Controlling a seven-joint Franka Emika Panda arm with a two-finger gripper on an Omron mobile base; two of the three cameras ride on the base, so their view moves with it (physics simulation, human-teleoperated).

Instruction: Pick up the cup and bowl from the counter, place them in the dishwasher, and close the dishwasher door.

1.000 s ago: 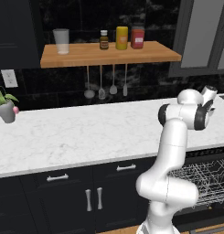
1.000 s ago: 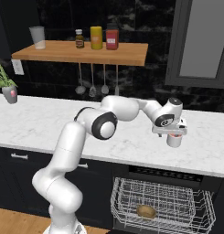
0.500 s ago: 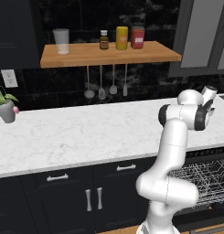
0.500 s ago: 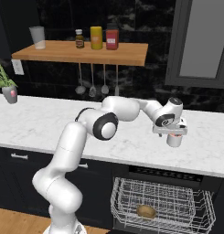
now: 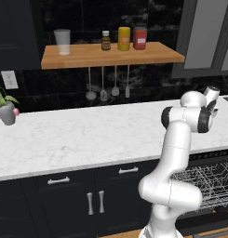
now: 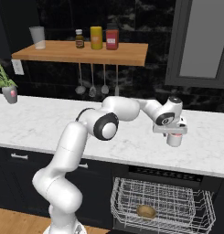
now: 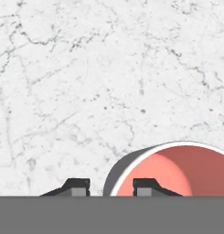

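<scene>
The white arm reaches out low and long across the worktop (image 6: 49, 123), elbow bent near its base and forearm stretched toward the front right part of the marble, wrist turned so the hand (image 6: 174, 135) points straight down. In the right base view the small light-grey cup (image 6: 174, 139) sits directly beneath the hand, close to the worktop's front edge and above the dishwasher (image 6: 166, 201). The hand view looks down on veined marble with the cup's rim and red-pink inside at the lower right; one dark fingertip (image 7: 147, 186) stands inside the rim and the other outside it, so the hand straddles the cup's wall at a narrow spread. Whether the tips actually press the wall cannot be told.

Below the worktop's front edge the dishwasher stands open, its light-grey wire rack (image 6: 159, 203) pulled out, and a tan bowl (image 6: 146, 211) lies in the rack's lower part. In the left base view the same rack (image 5: 206, 183) shows at the right behind the arm.

On the wooden wall shelf (image 6: 81, 51) stand a translucent tumbler (image 6: 38, 37), a small brown bottle (image 6: 79, 39), a yellow jar (image 6: 96, 37) and a red jar (image 6: 112, 36). A potted plant (image 6: 7, 84) sits at the worktop's far left end
</scene>
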